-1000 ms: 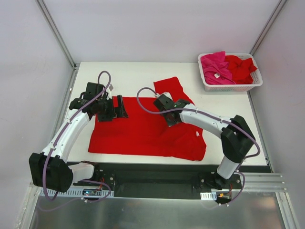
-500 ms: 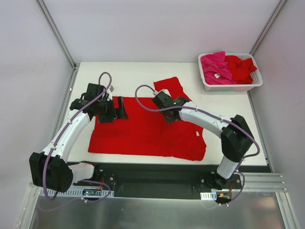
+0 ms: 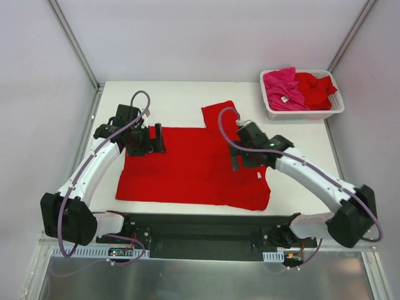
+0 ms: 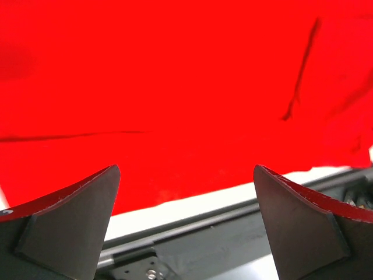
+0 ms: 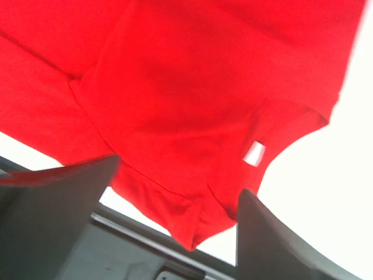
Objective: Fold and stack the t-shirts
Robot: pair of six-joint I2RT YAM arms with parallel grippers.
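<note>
The red t-shirt [image 3: 194, 165] lies spread on the table [image 3: 175, 100], beneath and between both pincers, not yet folded. The left pincer [image 3: 156, 140] hangs over its left edge, jaws wide apart and empty. The right pincer [image 3: 236, 160] hangs over its right part, just short of the neck label [image 5: 254, 153], jaws likewise apart with nothing between them.

One sleeve [image 3: 220, 112] sticks out beyond the right pincer, and the cloth below that pincer looks doubled over. A pinch there could take only one layer, leaving a crooked fold. The near hem runs close to the table's front edge, so dragging may pull it over.

The white basket [image 3: 303, 114], well to the right of the right pincer, holds a magenta shirt [image 3: 281, 87] and another red shirt [image 3: 315, 87]. Nothing stands between either pincer and the cloth.
</note>
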